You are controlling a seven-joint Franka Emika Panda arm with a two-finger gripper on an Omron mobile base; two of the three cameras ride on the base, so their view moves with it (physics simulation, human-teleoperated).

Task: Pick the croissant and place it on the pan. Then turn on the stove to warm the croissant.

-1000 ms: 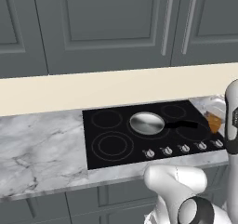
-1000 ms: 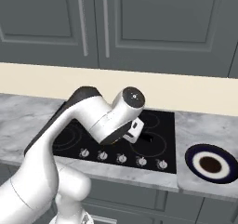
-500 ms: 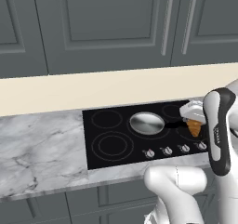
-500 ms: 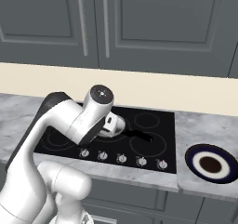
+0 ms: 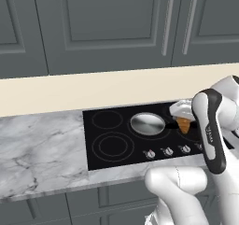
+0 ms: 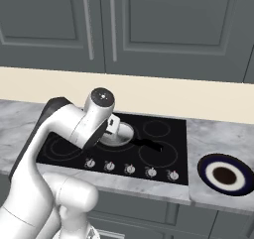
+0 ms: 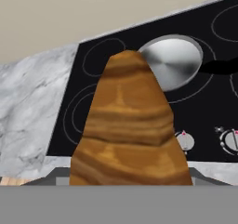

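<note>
The golden-brown croissant (image 5: 183, 124) hangs above the right half of the black stove (image 5: 112, 144), with my gripper (image 5: 182, 118) shut on it. It is a short way right of the round silver pan (image 5: 147, 123), which sits on the middle burner. In the hand view the croissant (image 7: 128, 125) looms close and hides the fingertips, and the pan (image 7: 174, 62) lies beyond it to the upper right. From the right base view the gripper (image 6: 115, 127) hovers in front of the pan (image 6: 126, 135), whose black handle (image 6: 147, 144) points right.
A row of small silver knobs (image 5: 166, 151) runs along the stove's front edge. Grey marble counter (image 5: 42, 144) stretches to the left. A dark-rimmed plate (image 6: 224, 175) with a brown centre rests on the counter right of the stove. Grey cabinets hang above the cream wall.
My arm has swung left from the stove's right edge, carrying the croissant over the cooktop toward the pan. The grip has stayed the same.
</note>
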